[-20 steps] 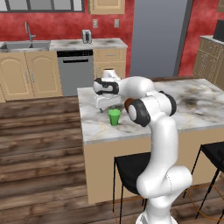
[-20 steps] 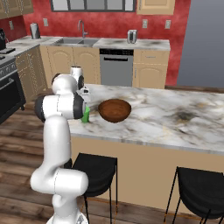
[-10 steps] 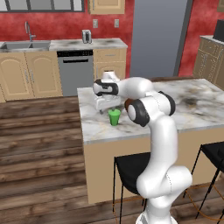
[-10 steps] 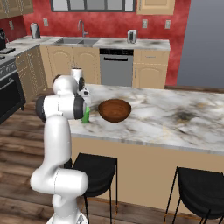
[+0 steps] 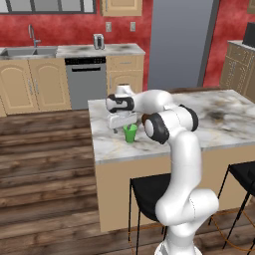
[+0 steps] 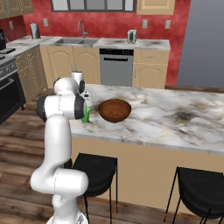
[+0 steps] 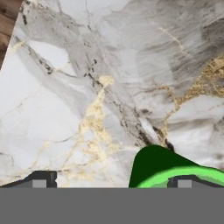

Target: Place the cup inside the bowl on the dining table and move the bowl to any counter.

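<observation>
In the left base view, the cup (image 5: 130, 133), a small bright green tumbler with plain sides and no handle, is standing upright on the dining table (image 5: 219, 130) near its left end. The gripper (image 5: 121, 128) is hanging just over it, its fingers spread wide and closing on nothing, one finger seeming to sit above the cup's rim. The table's top is showing white-grey marble with dark smudges over plain tan sides. A black stool (image 5: 149, 191) is tucked under the near edge. Behind, a counter (image 5: 117, 50) of the same marble is running over light wood cabinets, with a grey dishwasher (image 5: 86, 82) set in it.

In the right base view, the cup (image 6: 85, 115) is peeking out from behind the arm's white elbow, which is hiding part of it. The bowl (image 6: 114, 110), dark brown, rounded, deep and wood-like, is sitting just beside the cup on the marble, much wider than it.

In the hand view, the cup's (image 7: 175, 171) green rim is curving under the right fingertip (image 7: 186, 182), dark green outside, while the left one is standing over bare veined marble.
</observation>
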Controlling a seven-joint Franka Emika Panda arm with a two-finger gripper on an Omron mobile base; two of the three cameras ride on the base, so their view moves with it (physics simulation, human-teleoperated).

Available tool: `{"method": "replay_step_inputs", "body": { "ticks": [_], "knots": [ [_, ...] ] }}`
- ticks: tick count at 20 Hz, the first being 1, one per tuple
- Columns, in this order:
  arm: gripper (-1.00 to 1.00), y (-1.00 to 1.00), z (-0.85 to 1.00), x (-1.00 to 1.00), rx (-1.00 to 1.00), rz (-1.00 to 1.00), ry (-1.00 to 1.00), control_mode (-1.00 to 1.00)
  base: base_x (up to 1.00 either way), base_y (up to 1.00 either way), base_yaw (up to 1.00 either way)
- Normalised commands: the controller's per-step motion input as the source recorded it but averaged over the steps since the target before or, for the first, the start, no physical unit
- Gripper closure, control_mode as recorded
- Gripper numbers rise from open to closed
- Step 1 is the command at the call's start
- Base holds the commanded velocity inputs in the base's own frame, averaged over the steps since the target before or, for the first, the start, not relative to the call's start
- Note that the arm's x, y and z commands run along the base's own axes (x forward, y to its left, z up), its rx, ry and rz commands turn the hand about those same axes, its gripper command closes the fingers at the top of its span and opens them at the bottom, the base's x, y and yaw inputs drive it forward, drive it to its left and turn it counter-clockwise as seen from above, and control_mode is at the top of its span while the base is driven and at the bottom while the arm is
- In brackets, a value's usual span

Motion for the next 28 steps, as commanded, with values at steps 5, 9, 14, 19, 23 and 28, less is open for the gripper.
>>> {"method": "replay_step_inputs", "body": {
  "ticks": [5,9,14,19,23,28],
  "knots": [
    [-1.00,0.00,-0.11,0.00,0.00,0.00,0.00,-1.00,0.00,0.00,0.00],
    [-1.00,0.00,-0.08,0.00,0.00,0.00,0.01,-1.00,0.00,0.00,0.00],
    [-1.00,0.00,-0.01,-0.01,0.00,0.00,0.01,-1.00,0.00,0.00,0.00],
    [1.00,0.00,0.00,0.00,0.00,0.00,0.00,-1.00,0.00,0.00,0.00],
    [1.00,0.00,0.00,0.00,0.00,0.00,0.00,-1.00,0.00,0.00,0.00],
    [1.00,0.00,0.00,0.00,0.00,0.00,0.01,-1.00,0.00,0.00,0.00]
  ]
}}
